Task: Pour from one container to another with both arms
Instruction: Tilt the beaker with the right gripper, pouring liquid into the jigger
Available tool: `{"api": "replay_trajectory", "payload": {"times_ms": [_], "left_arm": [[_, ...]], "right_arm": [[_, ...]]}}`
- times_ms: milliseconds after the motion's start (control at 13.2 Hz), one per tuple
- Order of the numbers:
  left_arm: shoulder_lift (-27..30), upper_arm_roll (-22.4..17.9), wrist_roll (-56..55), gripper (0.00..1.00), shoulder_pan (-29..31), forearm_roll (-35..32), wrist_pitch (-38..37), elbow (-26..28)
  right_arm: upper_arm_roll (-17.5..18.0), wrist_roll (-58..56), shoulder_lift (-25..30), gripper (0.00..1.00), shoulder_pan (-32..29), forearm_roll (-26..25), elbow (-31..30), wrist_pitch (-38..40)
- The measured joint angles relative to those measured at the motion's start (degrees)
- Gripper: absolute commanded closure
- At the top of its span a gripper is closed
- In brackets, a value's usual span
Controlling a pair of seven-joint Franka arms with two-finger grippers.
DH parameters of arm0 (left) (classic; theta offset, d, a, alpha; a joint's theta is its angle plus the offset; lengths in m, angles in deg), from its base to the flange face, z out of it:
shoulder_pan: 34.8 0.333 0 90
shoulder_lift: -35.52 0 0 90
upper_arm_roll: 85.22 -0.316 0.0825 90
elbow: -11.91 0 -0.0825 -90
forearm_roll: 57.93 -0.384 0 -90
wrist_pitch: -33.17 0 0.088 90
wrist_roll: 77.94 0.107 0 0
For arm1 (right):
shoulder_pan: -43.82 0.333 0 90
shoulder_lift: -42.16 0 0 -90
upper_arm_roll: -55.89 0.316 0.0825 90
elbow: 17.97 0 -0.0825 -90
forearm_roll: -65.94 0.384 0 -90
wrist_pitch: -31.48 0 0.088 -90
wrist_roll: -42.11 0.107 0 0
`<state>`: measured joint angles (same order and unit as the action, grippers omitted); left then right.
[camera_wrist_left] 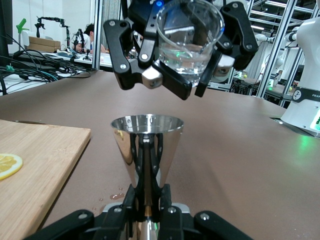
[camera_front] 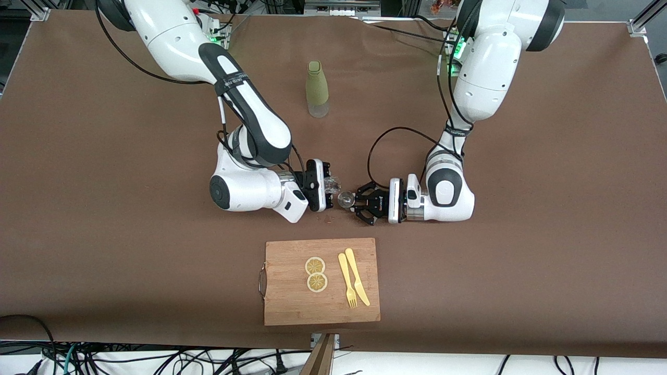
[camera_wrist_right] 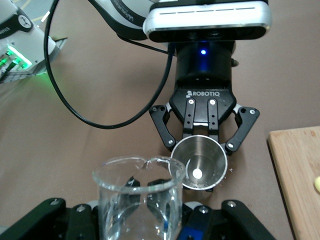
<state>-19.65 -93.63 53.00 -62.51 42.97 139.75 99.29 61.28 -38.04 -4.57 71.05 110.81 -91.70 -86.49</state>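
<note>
Checking the front view first: can see both claws meeting mid-counter [camera_front: 104, 208], low over the brown top. Got the left claw [camera_front: 358, 201] clamped shut on the silver jigger [camera_front: 345, 199], and the right claw [camera_front: 328, 183] closed around the little clear glass [camera_front: 334, 183], roughly 10 o'clock off the jigger and just beside it. Hard to read tilt or height from up there, though.

Switching to the left wrist view fixes that: shows the jigger [camera_wrist_left: 147, 145] upright with its round mouth up, pinched low on its waist, and the glass [camera_wrist_left: 190, 37] hanging above the mouth and apart from it, held in the right claw [camera_wrist_left: 187, 70]. Looks like some clear liquid sitting in the glass. Also picks up a few wet drops [camera_wrist_left: 117, 195] on the counter by the jigger's foot, barely a speck from the front.

Right wrist view gives the look down into the jigger [camera_wrist_right: 199, 169]: shiny inside, one bright spot at the bottom, can't tell if wet. Also shows a pour lip on the glass [camera_wrist_right: 137, 195] rim, turned toward the jigger.

Only from the front: olive-green bottle [camera_front: 317, 88] at 11 o'clock from the jigger, well apart; wooden board [camera_front: 292, 307] at 6 o'clock, carrying two lemon slices [camera_front: 315, 265], with a yellow fork [camera_front: 346, 284] and knife [camera_front: 357, 276] at their 3 o'clock.
</note>
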Motion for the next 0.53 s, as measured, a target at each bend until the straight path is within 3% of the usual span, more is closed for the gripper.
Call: {"api": "replay_trajectory", "payload": {"times_ms": [532], "left_arm": [[0.0, 0.0, 0.0, 1.0, 0.0, 0.0, 0.1, 0.0]], "right_arm": [[0.0, 9.4, 0.0, 1.0, 2.1, -5.4, 1.7, -1.7]]}}
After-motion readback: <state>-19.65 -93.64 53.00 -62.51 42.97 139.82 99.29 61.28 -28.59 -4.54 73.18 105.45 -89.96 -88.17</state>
